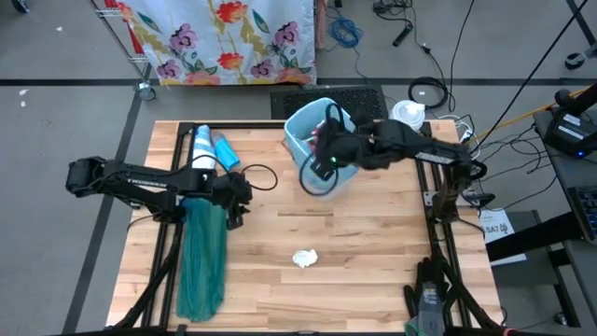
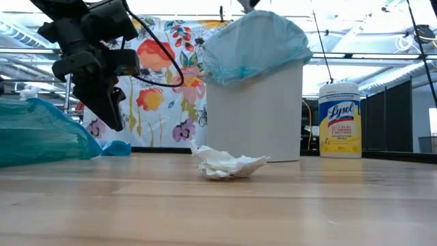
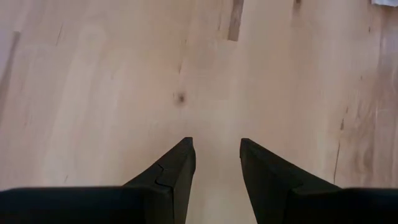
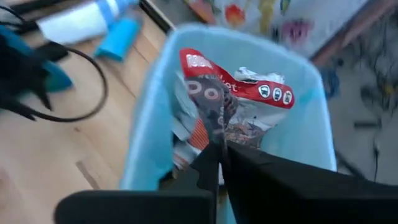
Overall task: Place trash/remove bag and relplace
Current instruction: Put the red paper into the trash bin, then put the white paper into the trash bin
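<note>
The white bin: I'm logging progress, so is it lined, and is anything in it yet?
Lined and holding trash: the pale blue bag drapes over the white bin rim, and a red wrapper sits inside.

From straight above we look down on the whole counter point(image 1: 354, 252) and both arms. Our low camera sits at counter height, facing level across toward the room, close to a crumpled white paper point(image 2: 225, 164) that also shows from above. The left wrist camera looks closely down past its fingers point(image 3: 174, 177) at bare wood; the right wrist camera peers into the white bin point(image 2: 256, 113), seen also from above and low.
</note>
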You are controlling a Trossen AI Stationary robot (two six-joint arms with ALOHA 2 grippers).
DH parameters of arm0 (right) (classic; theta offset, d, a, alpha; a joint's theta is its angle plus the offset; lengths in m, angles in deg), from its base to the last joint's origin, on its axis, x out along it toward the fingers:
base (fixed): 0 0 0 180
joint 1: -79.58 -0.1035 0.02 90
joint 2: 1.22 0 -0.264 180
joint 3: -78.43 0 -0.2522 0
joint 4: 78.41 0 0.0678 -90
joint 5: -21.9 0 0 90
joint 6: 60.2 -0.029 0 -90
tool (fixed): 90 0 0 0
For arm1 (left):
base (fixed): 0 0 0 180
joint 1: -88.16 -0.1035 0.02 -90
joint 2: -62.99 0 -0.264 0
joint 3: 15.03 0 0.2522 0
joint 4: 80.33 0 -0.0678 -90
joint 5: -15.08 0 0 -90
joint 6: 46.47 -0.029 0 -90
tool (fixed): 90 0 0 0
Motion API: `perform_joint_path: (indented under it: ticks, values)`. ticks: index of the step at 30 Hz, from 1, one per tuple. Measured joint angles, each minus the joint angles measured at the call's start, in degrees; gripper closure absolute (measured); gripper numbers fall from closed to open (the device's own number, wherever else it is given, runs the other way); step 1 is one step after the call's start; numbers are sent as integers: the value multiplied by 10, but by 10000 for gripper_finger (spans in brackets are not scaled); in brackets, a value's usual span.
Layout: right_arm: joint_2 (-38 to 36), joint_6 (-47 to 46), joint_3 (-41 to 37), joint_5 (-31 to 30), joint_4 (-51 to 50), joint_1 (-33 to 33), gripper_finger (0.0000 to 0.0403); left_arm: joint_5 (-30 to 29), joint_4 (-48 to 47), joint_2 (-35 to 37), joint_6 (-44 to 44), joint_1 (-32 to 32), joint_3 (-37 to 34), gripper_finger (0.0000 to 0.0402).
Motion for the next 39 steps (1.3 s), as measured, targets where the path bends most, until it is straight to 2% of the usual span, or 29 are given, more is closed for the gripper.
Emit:
perform_joint_path:
  ticks: [3, 8, 15, 21, 27, 33, 39]
  values:
    - [7, -21, -1, 34, -22, 32, 371, 19, 0, 0, 0, 0, 0, 269]
    - [9, -56, 0, 42, -43, 64, 313, 29, 0, 0, 0, 0, 0, 269]
    - [-1, -55, 0, 42, -43, 51, 254, 36, 0, 8, 4, 0, 0, 269]
    - [-12, -85, 0, 43, -43, -13, 246, 41, -1, 9, 34, 0, 0, 269]
    - [-6, -138, 0, 87, -43, -106, 246, 43, -5, 9, 47, 3, 4, 269]
    - [25, -206, -1, 87, -43, -199, 246, 43, -17, 9, 47, 25, 38, 269]
    - [75, -297, -63, 85, -38, -265, 246, 43, -14, 8, 44, 73, 92, 269]
